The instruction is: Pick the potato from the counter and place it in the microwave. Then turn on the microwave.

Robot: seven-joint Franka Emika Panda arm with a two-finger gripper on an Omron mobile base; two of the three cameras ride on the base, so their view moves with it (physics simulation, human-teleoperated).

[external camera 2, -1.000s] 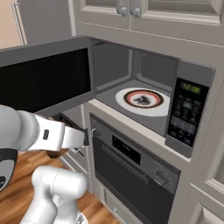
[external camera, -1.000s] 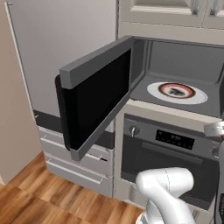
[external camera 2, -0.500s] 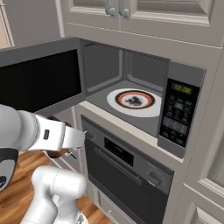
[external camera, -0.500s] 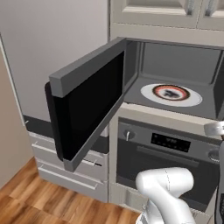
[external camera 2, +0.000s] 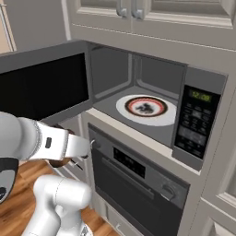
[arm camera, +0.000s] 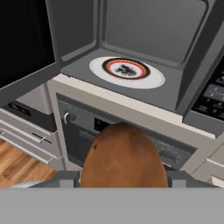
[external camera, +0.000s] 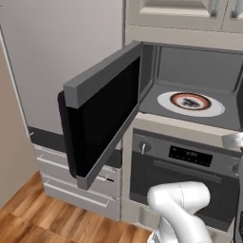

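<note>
The potato, a brown lump, sits between my gripper's grey fingers at the bottom of the hand view, so the gripper is shut on it. The microwave stands ahead and above it, and its door is swung wide open to the left. On the microwave floor lies the white plate with a red-and-black ring. The potato is outside the cavity, level with the oven front below it. My arm reaches in from the left. The counter is out of view.
The microwave's button panel is on its right side. Under the microwave sits a built-in oven with a knob and a display. Drawers and wood floor lie lower left, and cabinet doors hang above.
The whole picture has shifted in both base views, so the base has driven. The microwave now stands further right in them. The potato stays in the gripper.
</note>
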